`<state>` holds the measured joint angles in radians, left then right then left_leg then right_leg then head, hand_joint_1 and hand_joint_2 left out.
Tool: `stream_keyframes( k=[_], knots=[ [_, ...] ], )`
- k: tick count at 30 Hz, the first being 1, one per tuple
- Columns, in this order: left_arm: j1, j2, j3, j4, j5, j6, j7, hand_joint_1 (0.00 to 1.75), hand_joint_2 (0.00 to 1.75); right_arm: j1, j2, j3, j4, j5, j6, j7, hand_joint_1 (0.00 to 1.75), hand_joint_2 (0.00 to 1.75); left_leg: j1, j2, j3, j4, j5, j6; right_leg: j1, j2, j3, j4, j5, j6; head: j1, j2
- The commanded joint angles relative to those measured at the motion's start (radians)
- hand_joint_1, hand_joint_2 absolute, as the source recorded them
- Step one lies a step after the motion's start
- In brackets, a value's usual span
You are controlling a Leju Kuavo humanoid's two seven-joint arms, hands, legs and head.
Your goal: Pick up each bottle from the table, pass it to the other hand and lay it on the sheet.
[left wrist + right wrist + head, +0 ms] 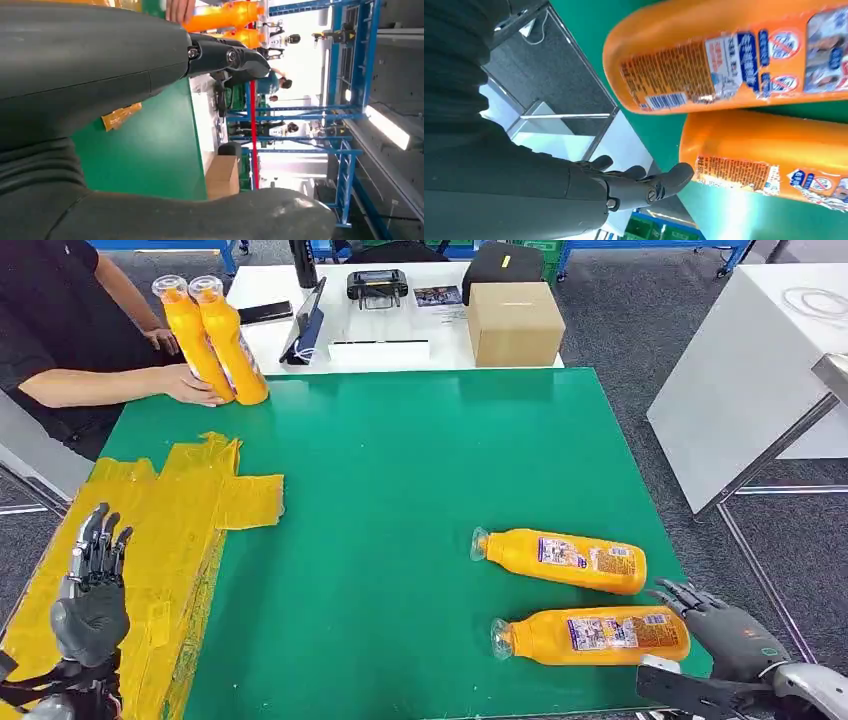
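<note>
Two bottles (pixel 563 560) (pixel 595 635) are seen lying on the green table (pixel 400 470), well right of the yellow sheet (pixel 170 530), none apparently laid there yet; both remain. Right hand (pixel 722 625) beside them and left hand (pixel 95 590) are spread, holding nothing.

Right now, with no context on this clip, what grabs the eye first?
Two orange bottles lie on their sides at the near right of the green table, the nearer bottle just in front of the farther bottle, with the right hand open close beside their bases. At the near left a crinkled yellow sheet lies by the raised, open left hand. At the far left corner a person's hand steadies two upright orange bottles.
</note>
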<state>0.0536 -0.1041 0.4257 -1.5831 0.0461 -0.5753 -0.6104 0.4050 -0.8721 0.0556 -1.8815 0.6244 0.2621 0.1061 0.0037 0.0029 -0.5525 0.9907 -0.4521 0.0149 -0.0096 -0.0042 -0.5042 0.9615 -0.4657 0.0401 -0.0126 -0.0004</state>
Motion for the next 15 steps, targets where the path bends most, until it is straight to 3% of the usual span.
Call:
stream_keyframes(
  k=[1,15],
  knots=[
    [-0.044,0.02,-0.023,0.082,0.011,-0.006,0.01,0.0,0.0,-0.172,0.055,0.16,0.161,0.024,0.03,-0.019,0.0,1.75,0.002,0.0,0.003,-0.003,0.0,-0.001,0.002,0.0,0.004,-0.004,0.001,-0.001,0.0,0.0],
    [-0.086,0.025,-0.048,0.124,0.036,-0.005,0.033,0.0,0.0,-0.247,0.069,0.328,0.282,0.052,0.063,-0.016,0.0,1.75,0.001,-0.001,0.002,-0.002,0.001,-0.001,0.002,0.0,0.004,-0.004,0.001,-0.001,0.0,0.0]
  ],
)
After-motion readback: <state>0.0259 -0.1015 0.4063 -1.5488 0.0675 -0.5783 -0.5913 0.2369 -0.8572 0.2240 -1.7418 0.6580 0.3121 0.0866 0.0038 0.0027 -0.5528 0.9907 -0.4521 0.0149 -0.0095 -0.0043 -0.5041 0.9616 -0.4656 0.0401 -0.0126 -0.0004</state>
